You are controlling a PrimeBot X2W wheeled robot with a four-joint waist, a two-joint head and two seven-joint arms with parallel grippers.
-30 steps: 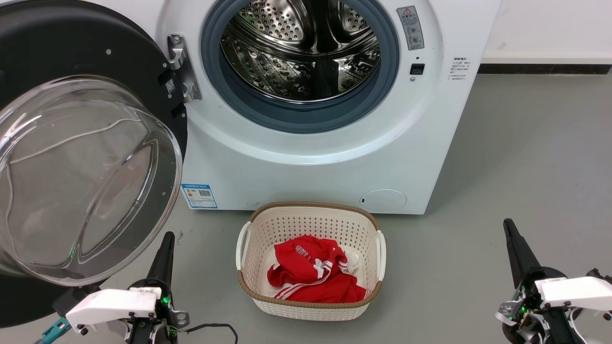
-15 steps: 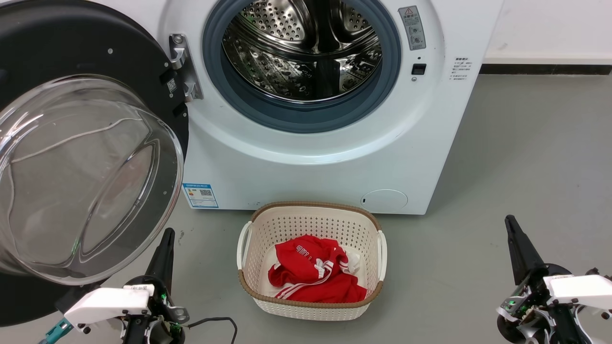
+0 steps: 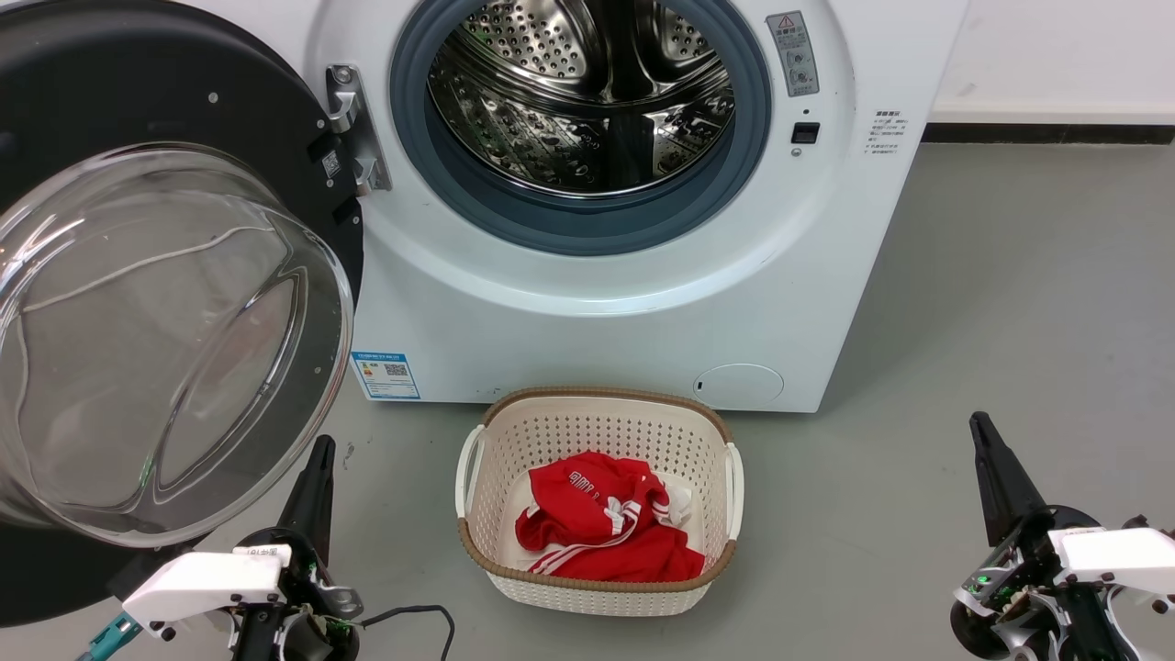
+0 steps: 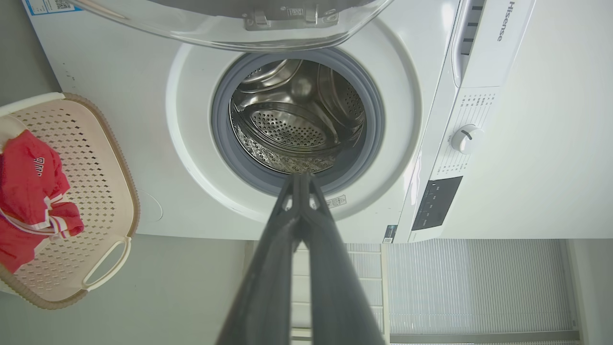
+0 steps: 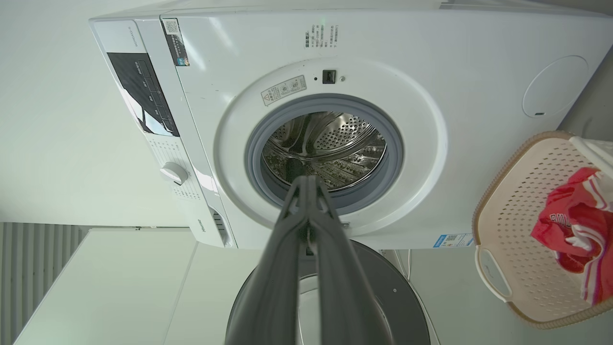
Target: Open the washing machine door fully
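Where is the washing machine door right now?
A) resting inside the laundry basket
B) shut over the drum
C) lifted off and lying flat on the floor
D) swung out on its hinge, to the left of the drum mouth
D: in the head view the washing machine door hangs from its hinge at the left of the washing machine front, and the steel drum is uncovered.

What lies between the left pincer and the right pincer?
In the head view, the cream laundry basket, holding a red garment, stands between the left pincer and the right pincer.
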